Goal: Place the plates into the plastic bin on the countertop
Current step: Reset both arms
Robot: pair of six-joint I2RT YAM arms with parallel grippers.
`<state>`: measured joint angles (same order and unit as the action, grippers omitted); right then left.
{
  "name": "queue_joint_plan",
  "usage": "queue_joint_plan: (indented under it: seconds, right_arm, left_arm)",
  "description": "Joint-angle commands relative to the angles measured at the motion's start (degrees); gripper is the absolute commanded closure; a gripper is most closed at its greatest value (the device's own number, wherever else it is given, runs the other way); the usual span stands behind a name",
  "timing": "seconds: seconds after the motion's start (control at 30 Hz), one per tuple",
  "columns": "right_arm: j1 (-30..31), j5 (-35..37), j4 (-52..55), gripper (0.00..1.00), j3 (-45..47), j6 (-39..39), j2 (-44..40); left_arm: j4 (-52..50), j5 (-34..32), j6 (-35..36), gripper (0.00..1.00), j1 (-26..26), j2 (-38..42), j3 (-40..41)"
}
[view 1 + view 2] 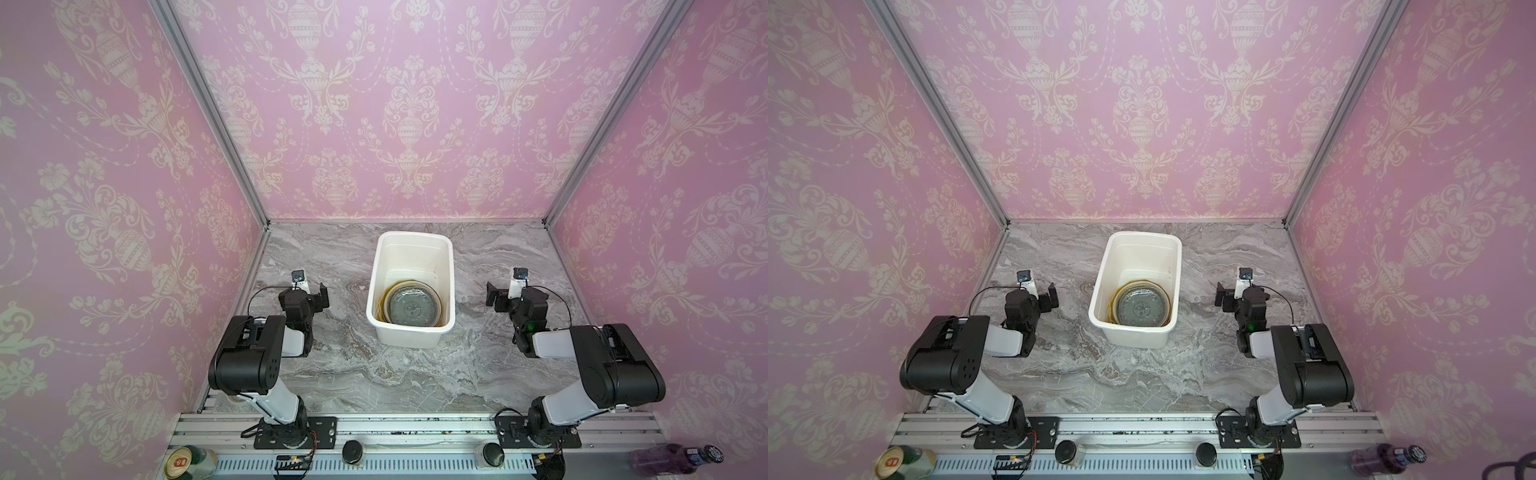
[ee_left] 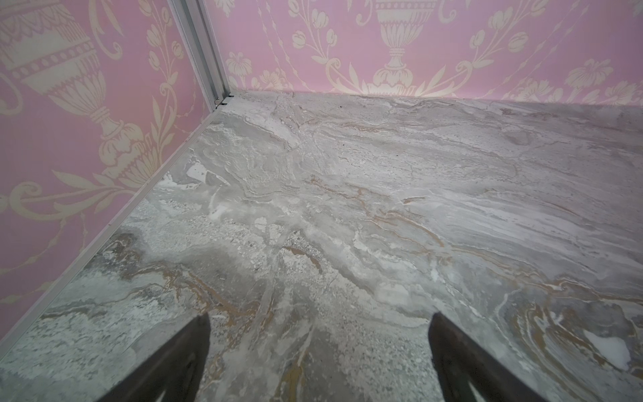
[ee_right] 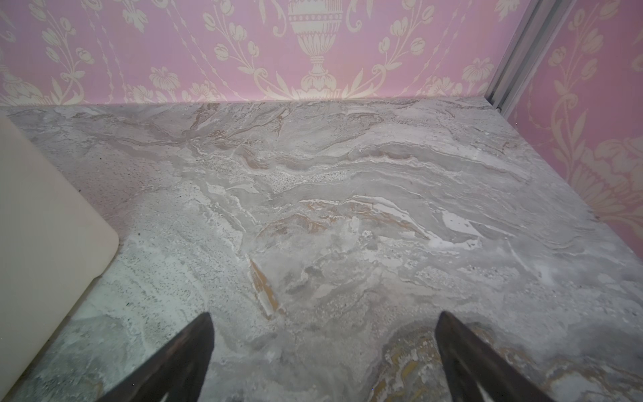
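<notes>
top views both show the plastic bin [image 1: 409,337] standing on the countertop [image 1: 374,374] toward the back wall, midway between the two arms. the plates [image 1: 411,309] lie stacked flat inside it, crowded toward the end nearest the robot. a teal patterned plate [image 1: 1140,309] is uppermost and a yellow rim peeps out beneath it; how many sit lower in the pile cannot be told. no plate shows on the bare marble outside the tub in any view.

the left gripper [image 2: 320,315] hangs over empty countertop near the left wall corner, its jaws spread wide with nothing between them. the right gripper [image 3: 325,313] is the same: jaws wide apart, gripping nothing, with the bin's outer wall at the edge of its wrist view. in the top views both arms are folded back, each well apart from the bin on its own side.

judging by this, the loading step looks finished and the task is at or very near its end, since the cameras show nothing more to fetch. the next move, if any, calls for little: hold the arms clear of the tub so its rim is not knocked. should another plate lie out of sight, an arm would need to get a finger under its edge, as a flat plate on smooth marble offers little to pinch.
</notes>
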<state>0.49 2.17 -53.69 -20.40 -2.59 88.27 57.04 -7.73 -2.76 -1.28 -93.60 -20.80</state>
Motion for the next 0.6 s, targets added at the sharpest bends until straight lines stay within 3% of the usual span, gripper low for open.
queue_joint_plan:
  seconds: [0.0, 0.57]
  right_arm:
    - [0.1, -0.9, -1.1, 0.00, -0.1, -0.5, 0.3]
    - [0.0, -1.6, -0.7, 0.00, -0.4, -0.3, 0.4]
  left_arm:
    - [1.1, 1.5, 1.4, 0.01, -0.2, -0.1, 0.5]
    - [1.1, 1.5, 1.4, 0.01, -0.2, -0.1, 0.5]
